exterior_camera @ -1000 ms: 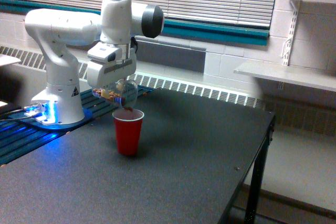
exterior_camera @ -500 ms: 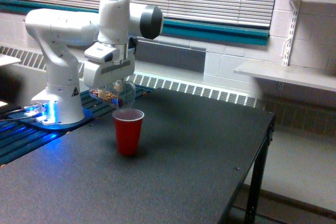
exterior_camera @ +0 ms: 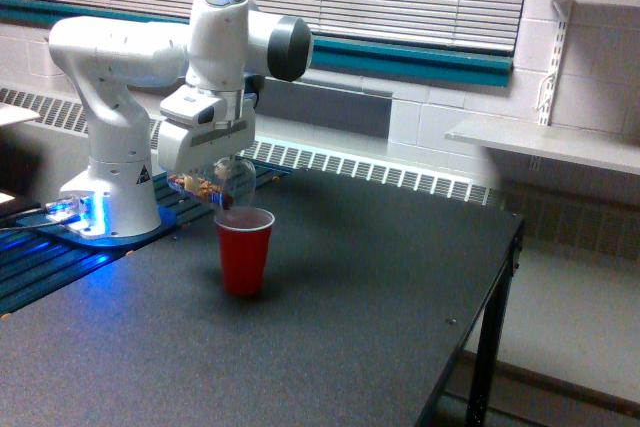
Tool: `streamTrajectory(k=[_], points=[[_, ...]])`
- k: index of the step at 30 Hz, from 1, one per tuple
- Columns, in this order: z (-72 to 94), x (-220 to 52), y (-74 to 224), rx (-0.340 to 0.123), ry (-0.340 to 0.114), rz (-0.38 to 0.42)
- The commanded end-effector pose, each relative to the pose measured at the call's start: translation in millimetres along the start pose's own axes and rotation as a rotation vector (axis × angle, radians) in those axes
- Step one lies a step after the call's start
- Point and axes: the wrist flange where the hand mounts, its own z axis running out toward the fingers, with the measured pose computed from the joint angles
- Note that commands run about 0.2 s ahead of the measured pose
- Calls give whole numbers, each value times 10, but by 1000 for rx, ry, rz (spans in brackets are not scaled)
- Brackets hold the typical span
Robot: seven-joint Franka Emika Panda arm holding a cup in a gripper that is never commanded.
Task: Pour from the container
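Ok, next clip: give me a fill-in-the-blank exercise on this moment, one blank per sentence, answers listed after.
1. The gripper holds the clear container tipped over a cup whose colour is ____.
2. The bits visible through the container are ____ in colour.
3. The red cup stands ____ on the dark table.
4. The arm's white base sits toward the exterior view's ____ of the red cup.

Missing words: red; brown; upright; left

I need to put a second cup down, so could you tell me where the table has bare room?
The dark table is bare from the red cup to its right and near edges in the exterior view. It is crowded behind the cup: the end effector holds the tilted container beside the robot base.
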Motion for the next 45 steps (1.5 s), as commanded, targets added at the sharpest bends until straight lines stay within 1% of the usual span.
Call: streamTrajectory(k=[1,4,19,28,35,45], points=[[19,-57,-93,-23,6,-40],[22,-77,-122,-28,8,-50],[-158,3,-149,-24,42,-49],[-195,-20,-139,-28,40,-53],[-153,-76,-133,-37,23,-65],[-206,-79,-111,-43,35,-65]])
